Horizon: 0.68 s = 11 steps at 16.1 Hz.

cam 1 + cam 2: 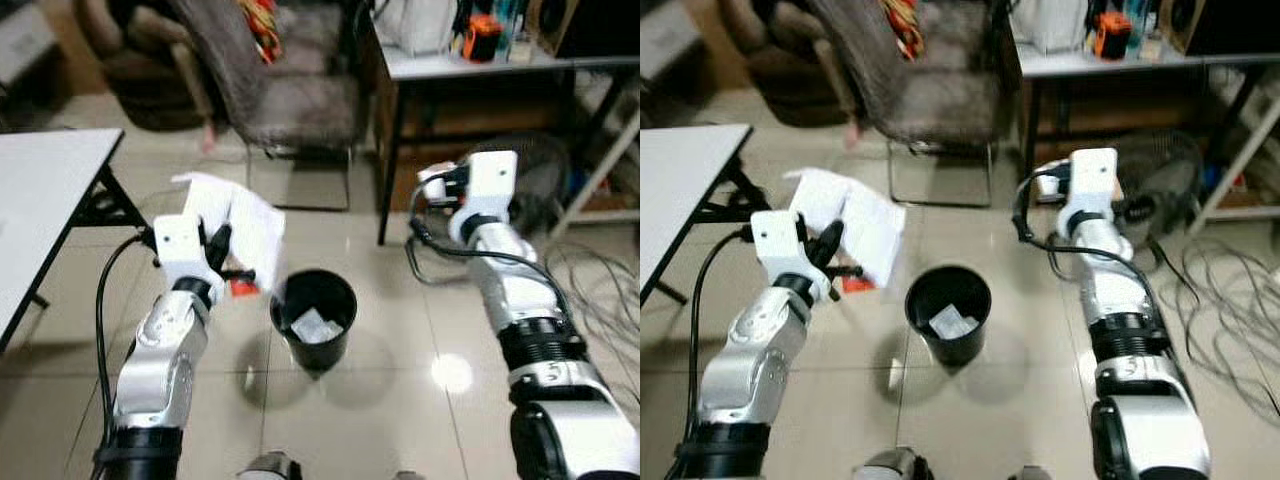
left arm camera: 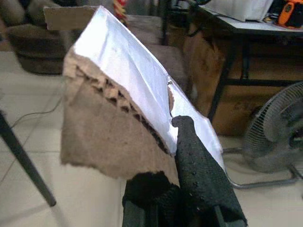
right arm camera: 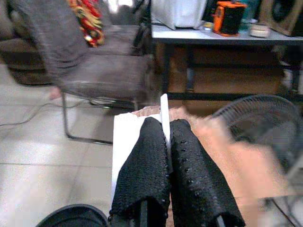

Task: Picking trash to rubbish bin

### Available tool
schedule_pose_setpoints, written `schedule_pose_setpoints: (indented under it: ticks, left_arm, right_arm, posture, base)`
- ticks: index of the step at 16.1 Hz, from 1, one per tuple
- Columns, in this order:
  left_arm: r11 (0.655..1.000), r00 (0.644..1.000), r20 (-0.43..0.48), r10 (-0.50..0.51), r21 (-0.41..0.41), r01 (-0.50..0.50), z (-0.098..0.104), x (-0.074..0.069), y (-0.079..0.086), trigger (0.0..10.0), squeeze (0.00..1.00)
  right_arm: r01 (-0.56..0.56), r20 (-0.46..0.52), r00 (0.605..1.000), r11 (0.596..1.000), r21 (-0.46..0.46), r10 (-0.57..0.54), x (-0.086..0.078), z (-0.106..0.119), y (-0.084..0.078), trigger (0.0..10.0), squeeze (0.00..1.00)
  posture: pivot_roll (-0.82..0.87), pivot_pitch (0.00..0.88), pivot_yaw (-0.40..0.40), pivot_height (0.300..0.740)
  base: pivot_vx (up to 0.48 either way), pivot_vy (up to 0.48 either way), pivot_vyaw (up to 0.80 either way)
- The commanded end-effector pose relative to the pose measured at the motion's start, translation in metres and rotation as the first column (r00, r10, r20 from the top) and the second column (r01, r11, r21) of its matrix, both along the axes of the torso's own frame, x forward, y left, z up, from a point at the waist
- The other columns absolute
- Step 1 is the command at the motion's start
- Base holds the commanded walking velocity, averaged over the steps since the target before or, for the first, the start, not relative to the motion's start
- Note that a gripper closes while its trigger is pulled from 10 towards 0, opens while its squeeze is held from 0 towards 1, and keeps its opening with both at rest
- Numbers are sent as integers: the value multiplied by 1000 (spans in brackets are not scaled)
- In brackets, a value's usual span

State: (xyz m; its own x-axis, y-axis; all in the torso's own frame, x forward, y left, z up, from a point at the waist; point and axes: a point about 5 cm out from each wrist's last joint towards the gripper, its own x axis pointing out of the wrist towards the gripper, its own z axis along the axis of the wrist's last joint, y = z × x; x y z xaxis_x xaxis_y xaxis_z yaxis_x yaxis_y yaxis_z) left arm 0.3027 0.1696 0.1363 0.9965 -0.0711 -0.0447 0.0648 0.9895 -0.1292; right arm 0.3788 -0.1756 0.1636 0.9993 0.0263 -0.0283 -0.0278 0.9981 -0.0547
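A black rubbish bin [image 1: 313,320] stands on the tiled floor between my arms, with a crumpled white paper [image 1: 316,326] inside it. My left gripper [image 1: 220,245] is shut on a torn piece of cardboard [image 1: 242,222] with a white face and a brown back, held up just left of the bin's rim. In the left wrist view the cardboard [image 2: 118,75] stands between the black fingers [image 2: 201,165]. My right gripper [image 1: 440,185] is raised to the right of and beyond the bin. It is shut on a thin white and brownish card [image 3: 127,137], pinched edge-on between its fingers [image 3: 194,165].
A white table [image 1: 50,170] stands at the left. A grey chair [image 1: 290,100] stands beyond the bin, and a desk [image 1: 470,65] with boxes under it is at the back right. A floor fan [image 1: 545,170] and loose cables [image 1: 590,290] lie at the right.
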Motion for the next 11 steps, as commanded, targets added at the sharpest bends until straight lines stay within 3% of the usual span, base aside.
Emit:
schedule_pose_setpoints:
  ticks: [1, 8, 11]
  left_arm:
    - [1000, 1000, -12, 23, 12, -23, -1, -2, 9, 10000, 0]
    - [999, 999, -19, 26, 22, -25, -2, -2, 10, 10000, 0]
    - [999, 1000, -2, 21, 31, -21, 0, -1, 9, 10000, 0]
  right_arm:
    - [-24, 2, 1000, 1000, 13, 24, 1, 1, 10, 10000, 0]
    - [-19, 3, 1000, 1000, 15, 19, 1, 1, 10, 10000, 0]
    - [-17, 5, 1000, 1000, 17, 17, 0, 1, 10, 10000, 0]
  posture:
    - [-78, 127, 88, 740]
    - [-78, 126, 91, 740]
    - [-78, 125, 93, 740]
  base:
    - [0, 416, -775]
    - [0, 430, -772]
    - [0, 0, -225]
